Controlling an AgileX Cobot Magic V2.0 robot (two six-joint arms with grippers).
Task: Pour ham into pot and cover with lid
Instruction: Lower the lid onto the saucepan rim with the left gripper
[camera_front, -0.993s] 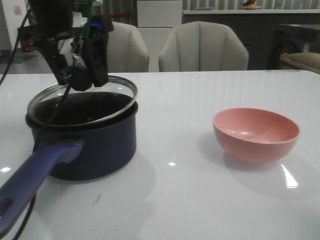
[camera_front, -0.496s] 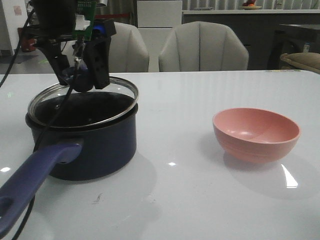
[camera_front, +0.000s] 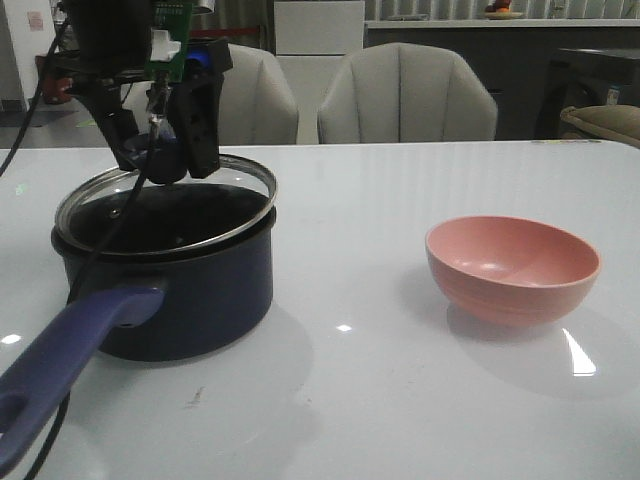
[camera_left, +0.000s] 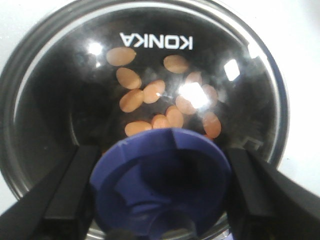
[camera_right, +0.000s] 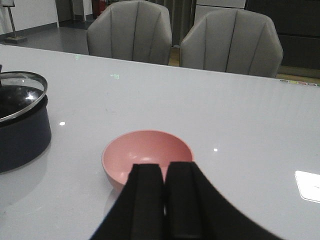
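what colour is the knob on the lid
Navy blue; the knob on the lid shows best in the left wrist view.

left claw (camera_front: 165, 150): clamped, raised | right claw (camera_right: 164, 200): closed, empty

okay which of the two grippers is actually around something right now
The left gripper: its fingers flank the lid's navy knob over the pot. The right gripper is shut and empty.

navy pot (camera_front: 200, 290), orange-pink ham (camera_left: 131, 100), pink bowl (camera_front: 512, 268).
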